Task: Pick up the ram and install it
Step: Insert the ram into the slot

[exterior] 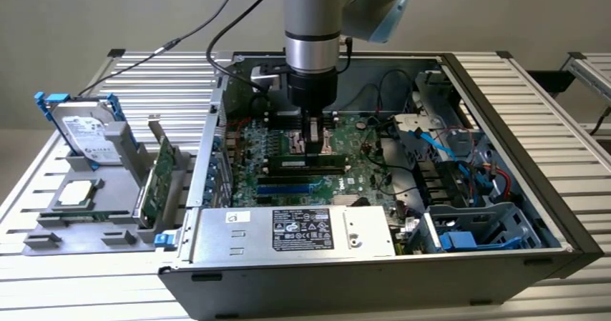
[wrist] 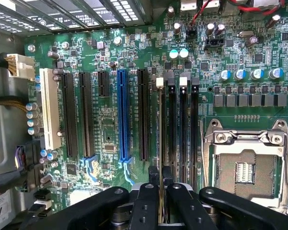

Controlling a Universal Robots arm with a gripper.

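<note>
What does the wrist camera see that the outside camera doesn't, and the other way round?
Wrist view: the white slot next to the black slots. Exterior view: the hard drive, the power supply and the arm. Both: the hand pinching the ram over the green motherboard.

Robotics lab or test workshop. Universal Robots arm (exterior: 315, 21) hangs over open desktop computer case (exterior: 334, 289) on slatted aluminium-profile table (exterior: 559, 99). Grey fixture tray (exterior: 96, 234) alongside holds hard drive (exterior: 84, 131), processor (exterior: 76, 192), expansion card (exterior: 159, 176). Motherboard (wrist: 110, 129) exposed. Plain grey wall (exterior: 96, 6) behind.
</note>
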